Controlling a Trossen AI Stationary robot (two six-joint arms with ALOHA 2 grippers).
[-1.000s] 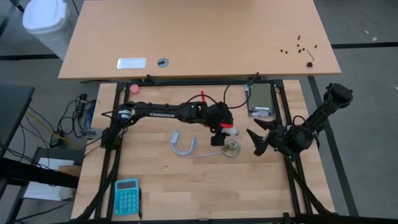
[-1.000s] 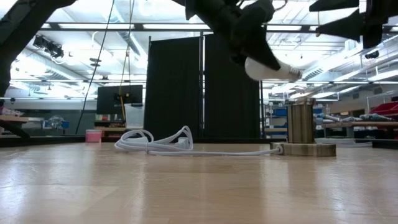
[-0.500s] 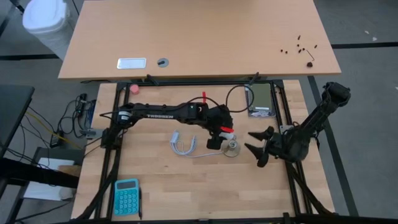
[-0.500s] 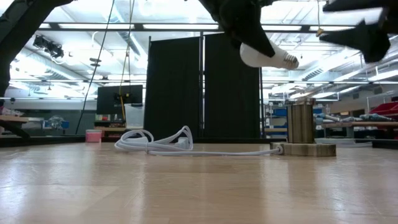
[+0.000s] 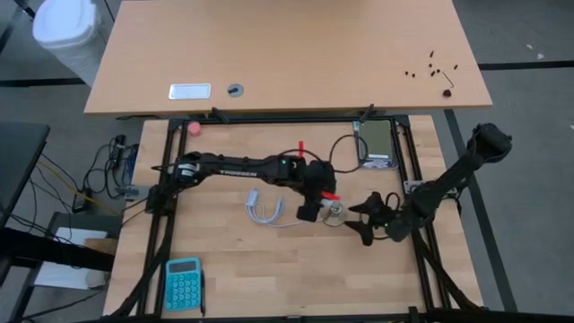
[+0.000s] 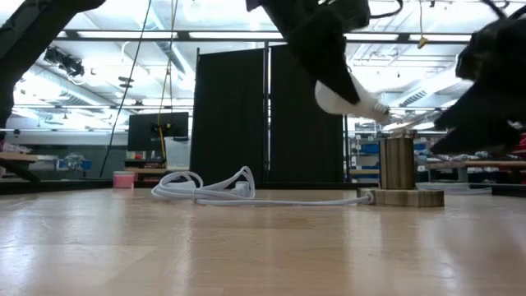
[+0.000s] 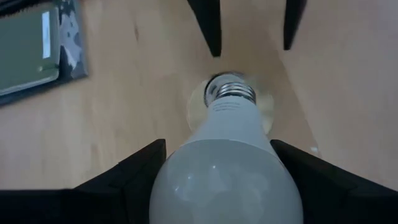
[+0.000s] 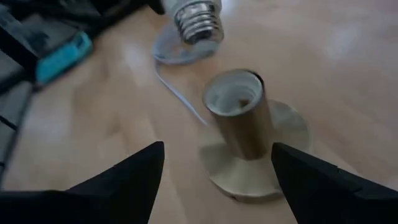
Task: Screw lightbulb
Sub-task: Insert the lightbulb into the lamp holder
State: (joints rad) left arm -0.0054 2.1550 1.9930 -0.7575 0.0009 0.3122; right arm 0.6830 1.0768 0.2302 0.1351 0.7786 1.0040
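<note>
Pale wooden planks make up the tabletop [image 5: 269, 269], framed by black rails, with a wider tan desk beyond it and a workshop with dark partitions showing across the room in the low view. On the planks lie a teal pocket calculator [image 5: 183, 283], a coiled white cord [image 5: 265, 212] and a small green-grey slab-shaped device [image 5: 376, 144] near the far rail.

Reaching in from the left side, the long dark left arm ends in the left claw [image 7: 217, 180], which is clenched round the globe of the small white frosted lightbulb with a silvery screw base [image 7: 225, 162]; its two dark fingers press the glass on either side. The bulb hangs in the air, tilted, its threaded end aimed down toward the brass-coloured cylindrical socket on a round metallic disc [image 8: 239, 121]. In the low view the threads sit just above and beside the socket's mouth, near but apart from it.

Opposite, the right claw [image 8: 214, 180] hovers low by the socket with its fingers spread to either side of the disc, grasping nothing; whether they touch the base I cannot quite tell.

As I read it, the step in hand is lining the bulb up over the socket before any turning begins. What comes next calls for straightening the bulb until its base is square to the opening, lowering it so the threads catch, and probably steadying the disc with the right claw while the left one twists.
</note>
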